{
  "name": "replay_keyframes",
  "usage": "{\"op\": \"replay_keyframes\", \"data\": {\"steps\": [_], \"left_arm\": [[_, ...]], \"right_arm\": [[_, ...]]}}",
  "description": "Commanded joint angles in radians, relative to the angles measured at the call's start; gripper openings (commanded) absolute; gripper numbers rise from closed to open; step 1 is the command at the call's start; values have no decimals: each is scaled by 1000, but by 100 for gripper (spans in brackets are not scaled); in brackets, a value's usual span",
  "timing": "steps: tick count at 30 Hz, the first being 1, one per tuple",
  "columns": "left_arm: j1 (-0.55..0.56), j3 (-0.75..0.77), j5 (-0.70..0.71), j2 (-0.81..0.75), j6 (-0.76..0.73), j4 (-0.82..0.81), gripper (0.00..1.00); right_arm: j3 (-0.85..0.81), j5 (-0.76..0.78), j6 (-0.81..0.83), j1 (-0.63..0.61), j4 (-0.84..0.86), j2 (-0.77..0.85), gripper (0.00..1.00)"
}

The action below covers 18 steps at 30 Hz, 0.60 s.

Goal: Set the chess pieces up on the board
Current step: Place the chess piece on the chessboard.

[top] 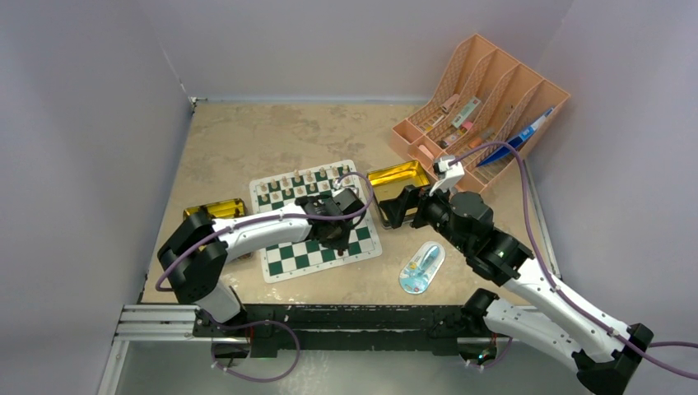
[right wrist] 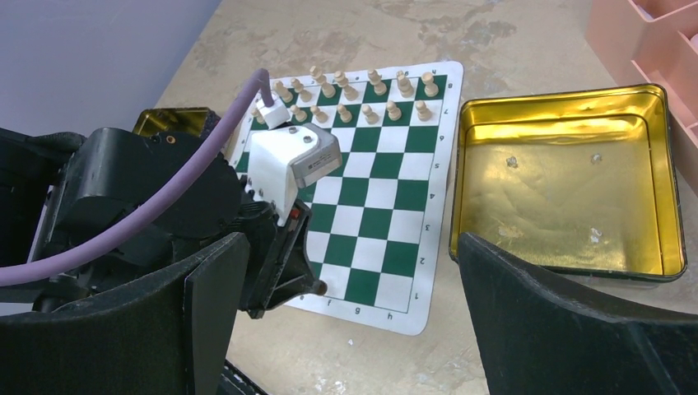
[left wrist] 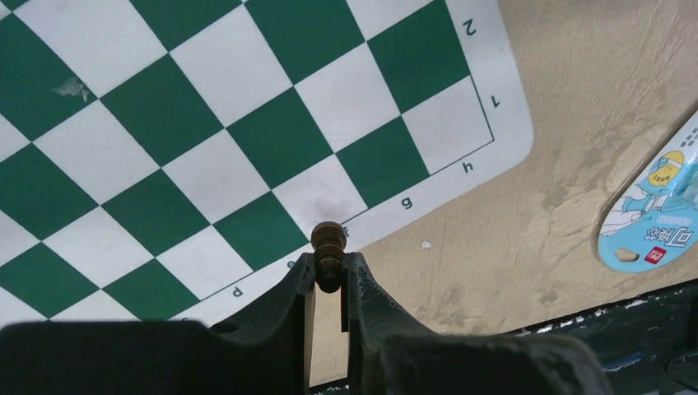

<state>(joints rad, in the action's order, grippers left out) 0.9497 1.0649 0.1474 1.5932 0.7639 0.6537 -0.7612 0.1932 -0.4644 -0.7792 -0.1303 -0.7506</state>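
I hold a dark piece [left wrist: 328, 240] pinched in the left gripper [left wrist: 329, 276] at the board's [left wrist: 247, 156] edge. The right gripper [right wrist: 350, 271] gapes wide, empty.

Gold tin [top: 399, 175] just beside orange rack [top: 486, 99]; second tin [top: 216, 209] well apart; blue packet [top: 421, 268], possibly toothbrush

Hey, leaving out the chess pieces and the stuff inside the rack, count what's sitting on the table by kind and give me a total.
Gold tins: 2
Chess board: 1
Pink rack: 1
Blue packet: 1
Total: 5
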Motion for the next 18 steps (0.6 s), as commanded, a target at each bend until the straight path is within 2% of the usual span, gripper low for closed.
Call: {"op": "replay_keyframes", "data": {"steps": [1,18], "left_arm": [[3,-5,38,24,-14,-70,3],[7,-13,60,79,-10,-92,5]], "right_arm": [[2,26,-6,-3,24,17,99],[5,20,3,-4,14,26,99]]}}
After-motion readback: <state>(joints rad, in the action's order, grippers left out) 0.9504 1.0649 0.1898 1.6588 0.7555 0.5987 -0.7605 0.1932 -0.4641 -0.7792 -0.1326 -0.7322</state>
